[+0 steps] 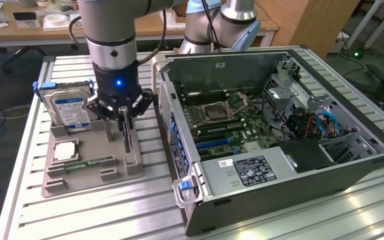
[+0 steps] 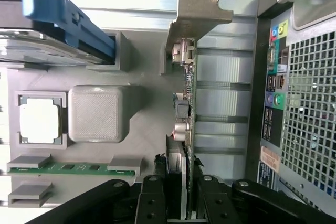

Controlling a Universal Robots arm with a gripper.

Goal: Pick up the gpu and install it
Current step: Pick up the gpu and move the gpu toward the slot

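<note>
Grey plastic tray (image 1: pixel 92 172) sits on the slatted metal bench (image 1: pixel 85 220), toward the exterior view's left. The open computer case (image 1: pixel 279 125) lies just beside it on the right. The gpu (image 1: pixel 127 136) hangs on edge above the tray, along the side nearest the case. Its dark green board is upright, with the silvery bracket (image 2: pixel 200 11) at one end. The arm (image 1: pixel 112 45) comes straight down over it. The jaws are drawn in to the card's thickness, one side pressed against each face of its upper edge, gripping it. The card's lower edge looks to be raised above the tray. A hard drive (image 1: pixel 68 106) with a blue-and-white label stands upright at the tray's back corner. A square chip (image 1: pixel 65 150) lies flat in front of it, and a memory stick (image 1: pixel 88 163) lies just beside the chip.
</note>
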